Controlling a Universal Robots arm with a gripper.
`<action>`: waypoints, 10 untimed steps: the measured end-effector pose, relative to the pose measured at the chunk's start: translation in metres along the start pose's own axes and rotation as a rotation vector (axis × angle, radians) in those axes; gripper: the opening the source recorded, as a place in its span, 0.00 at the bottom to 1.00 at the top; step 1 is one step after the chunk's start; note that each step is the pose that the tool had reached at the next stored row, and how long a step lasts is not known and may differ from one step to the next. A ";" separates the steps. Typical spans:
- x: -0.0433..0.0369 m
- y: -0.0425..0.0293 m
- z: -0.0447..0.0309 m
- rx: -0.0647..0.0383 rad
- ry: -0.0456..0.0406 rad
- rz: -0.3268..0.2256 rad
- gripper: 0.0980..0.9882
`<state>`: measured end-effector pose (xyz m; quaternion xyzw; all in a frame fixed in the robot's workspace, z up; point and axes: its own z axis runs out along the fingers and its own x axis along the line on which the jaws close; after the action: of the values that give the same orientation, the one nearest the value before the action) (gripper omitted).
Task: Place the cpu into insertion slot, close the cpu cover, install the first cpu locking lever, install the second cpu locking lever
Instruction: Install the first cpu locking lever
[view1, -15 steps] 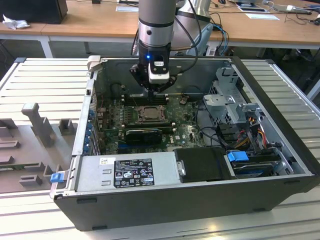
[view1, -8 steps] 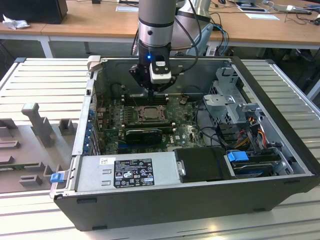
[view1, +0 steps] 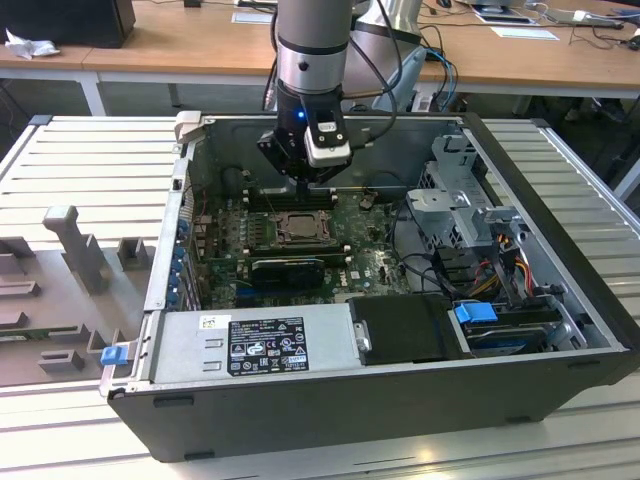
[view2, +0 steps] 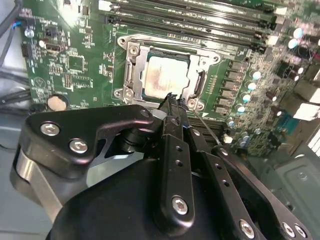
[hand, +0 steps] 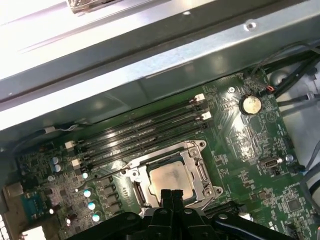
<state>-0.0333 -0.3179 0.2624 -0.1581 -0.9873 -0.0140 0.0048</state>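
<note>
The computer case (view1: 400, 405) lies open on top, leaving free room above the motherboard (view2: 75, 60). The gripper (view2: 172, 99), fingers closed, hangs right over the insertion slot (view2: 129, 67). Memory slots (hand: 145, 127) run just beside the slot, a black expansion card (view1: 287, 268) flanks its other side, and cables (view1: 405, 245) seem to crowd the drive cage (view1: 455, 185).

The exterior view looks steeply down from some way off into the open computer case (view1: 400, 400) on the bench (view1: 90, 170), while both wrist views ride close above the motherboard (hand: 250, 165), facing past the end effector (view2: 172, 98) from opposite sides onto the same cpu (view2: 167, 75) and memory slots (view2: 190, 20).
</note>
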 end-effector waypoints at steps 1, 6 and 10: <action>0.0000 0.0000 0.0000 0.000 0.0005 -0.018 0.01; 0.0000 0.0000 0.0000 0.002 0.0028 -0.106 0.01; 0.0000 0.0000 0.0000 0.002 0.0040 -0.152 0.01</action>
<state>-0.0333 -0.3179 0.2625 -0.0828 -0.9965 -0.0136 0.0059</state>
